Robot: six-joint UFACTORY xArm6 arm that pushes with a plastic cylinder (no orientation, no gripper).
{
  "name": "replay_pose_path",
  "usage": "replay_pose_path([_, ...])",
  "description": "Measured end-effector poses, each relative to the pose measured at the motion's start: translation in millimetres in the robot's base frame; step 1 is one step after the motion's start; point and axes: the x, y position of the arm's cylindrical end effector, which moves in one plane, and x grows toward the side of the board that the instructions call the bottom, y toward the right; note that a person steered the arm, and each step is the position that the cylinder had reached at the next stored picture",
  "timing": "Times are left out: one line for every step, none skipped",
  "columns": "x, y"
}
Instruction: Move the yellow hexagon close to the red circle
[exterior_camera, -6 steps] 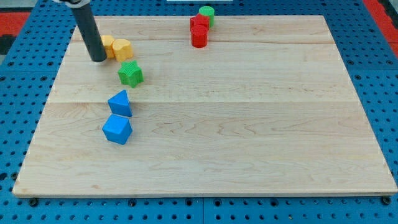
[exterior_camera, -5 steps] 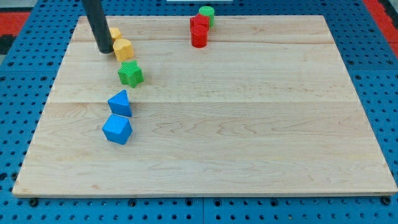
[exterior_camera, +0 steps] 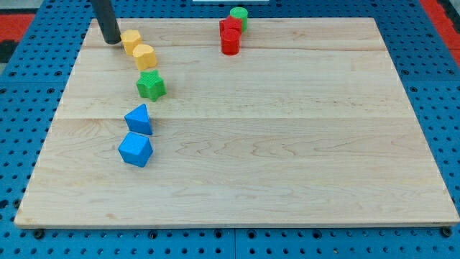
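Note:
The yellow hexagon (exterior_camera: pixel 131 40) lies near the board's top left, touching a second yellow block (exterior_camera: pixel 144 55) just below and right of it. The red circle (exterior_camera: pixel 230 42) stands near the top middle, below another red block (exterior_camera: pixel 231 26) and a green block (exterior_camera: pixel 238 14). My tip (exterior_camera: pixel 111 40) rests on the board just left of the yellow hexagon, close to it or touching it.
A green star (exterior_camera: pixel 151 85) lies below the yellow blocks. A blue triangular block (exterior_camera: pixel 139 119) and a blue block (exterior_camera: pixel 135 150) lie further down on the left. The wooden board (exterior_camera: pixel 287 144) sits on a blue pegboard.
My tip has moved towards the view's top, from lower left of the yellow blocks to beside the hexagon's left side. The hexagon, partly hidden before, now shows fully.

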Motion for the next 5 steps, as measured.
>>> replay_pose_path([10.8, 65.0])
replay_pose_path([25.9, 118.8])
replay_pose_path([38.8, 157.0])
replay_pose_path([20.5, 140.0])
replay_pose_path([-20.0, 124.8])
